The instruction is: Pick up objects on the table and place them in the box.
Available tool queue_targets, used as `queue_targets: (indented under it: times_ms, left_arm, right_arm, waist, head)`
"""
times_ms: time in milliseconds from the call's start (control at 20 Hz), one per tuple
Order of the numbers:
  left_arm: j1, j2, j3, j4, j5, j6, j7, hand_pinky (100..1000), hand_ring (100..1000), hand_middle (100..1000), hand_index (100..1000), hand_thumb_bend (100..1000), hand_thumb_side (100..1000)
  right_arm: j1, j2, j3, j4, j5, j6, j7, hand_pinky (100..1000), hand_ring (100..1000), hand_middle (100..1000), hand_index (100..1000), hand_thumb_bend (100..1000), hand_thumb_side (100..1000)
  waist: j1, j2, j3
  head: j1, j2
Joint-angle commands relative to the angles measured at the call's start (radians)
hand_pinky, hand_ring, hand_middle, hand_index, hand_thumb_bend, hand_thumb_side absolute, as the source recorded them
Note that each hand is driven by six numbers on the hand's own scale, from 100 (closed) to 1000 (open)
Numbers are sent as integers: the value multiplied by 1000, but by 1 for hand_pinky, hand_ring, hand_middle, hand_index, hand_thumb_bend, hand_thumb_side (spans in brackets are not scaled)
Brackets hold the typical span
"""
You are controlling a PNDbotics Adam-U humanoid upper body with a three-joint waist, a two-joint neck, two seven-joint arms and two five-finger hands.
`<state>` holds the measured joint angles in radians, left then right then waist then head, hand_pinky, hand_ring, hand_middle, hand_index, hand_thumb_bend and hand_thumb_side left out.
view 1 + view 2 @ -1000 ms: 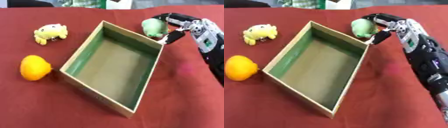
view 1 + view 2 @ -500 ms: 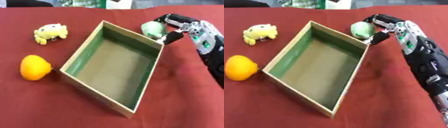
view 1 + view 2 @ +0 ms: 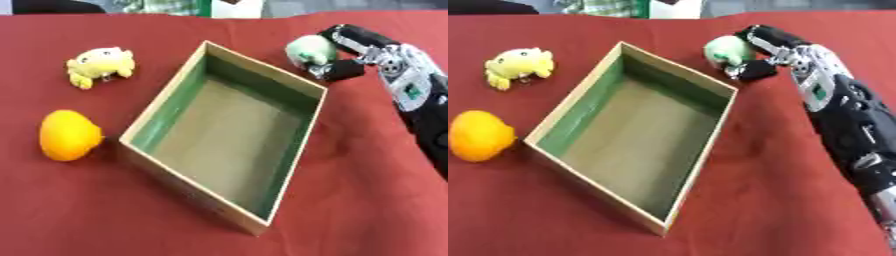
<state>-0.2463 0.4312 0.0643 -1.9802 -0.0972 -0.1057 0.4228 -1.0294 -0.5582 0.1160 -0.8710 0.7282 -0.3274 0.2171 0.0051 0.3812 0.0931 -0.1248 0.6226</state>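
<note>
We see a red tablecloth (image 3: 350,200) covering the table, and on it an open cardboard box (image 3: 179,187) with green inner walls, lying askew, nothing inside it. Our right hand (image 3: 773,49) sits just past the box's far right corner, fingers and thumb curled round a pale green soft toy (image 3: 726,49) that is outside the box, close by that corner. An orange fruit (image 3: 67,135) lies left of the box near its left corner. A yellow plush frog (image 3: 98,63) lies further back, left of the box, apart from it
</note>
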Motion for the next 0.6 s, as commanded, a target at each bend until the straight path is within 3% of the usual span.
queue_targets:
  times_ms: [50,250,600]
  left_arm:
    - [-6,19,6,-20,6,-1,-1,565,549,723,739,100,548]
    - [-1,21,7,-20,7,0,0,565,549,723,739,100,549]
    - [3,23,8,-20,8,1,1,565,550,723,740,100,550]
  right_arm:
    - [-17,-31,-15,-39,-41,11,-89,763,702,465,703,100,464]
    - [-12,-49,-1,-97,-132,30,-148,727,671,440,675,100,471]
    - [2,-93,49,-309,-246,151,-161,649,620,415,623,100,419]
  waist:
    - [0,-29,-1]
    - [-1,-38,-7]
    - [-2,-53,-16]
  head:
    - [3,-4]
    - [9,-1]
    - [15,1]
